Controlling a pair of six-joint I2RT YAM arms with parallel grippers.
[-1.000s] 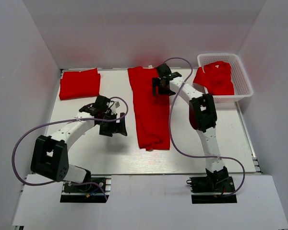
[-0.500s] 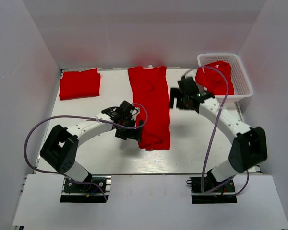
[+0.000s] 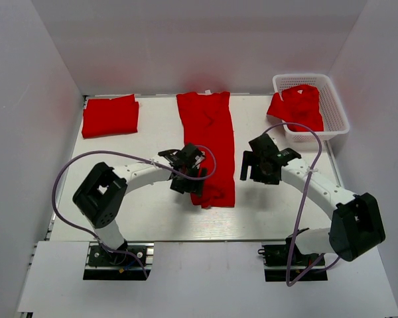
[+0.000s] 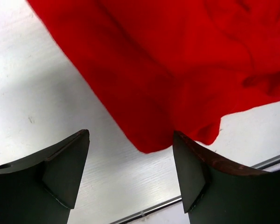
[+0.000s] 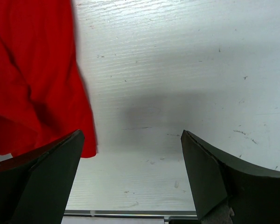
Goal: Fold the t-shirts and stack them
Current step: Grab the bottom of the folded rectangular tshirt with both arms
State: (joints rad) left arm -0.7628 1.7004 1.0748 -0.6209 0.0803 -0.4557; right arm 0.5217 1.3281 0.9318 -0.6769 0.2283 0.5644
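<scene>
The step in hand is judged to be the crosswise fold of the long red fabric t-shirt, which is laid as a narrow lengthwise strip in the middle of the white table, collar at the far edge and hem toward the arms. The left gripper is placed low at the near left corner of the hem. Its jaws are parted on both sides of that corner and nothing is gripped yet. The right gripper is held fully spread and empty over bare table, just beside the right edge of the strip. For the next move, both near corners probably have to be pinched, so the right gripper must first be brought inward onto the cloth. The hem is then to be lifted and carried toward the collar. Free table is seen on both sides of the strip. The neatly folded red t-shirt in the far left corner is well apart from it. The crumpled red t-shirt in the white plastic mesh basket at the far right partly hangs over the rim, so wide swings on that side should be avoided.
</scene>
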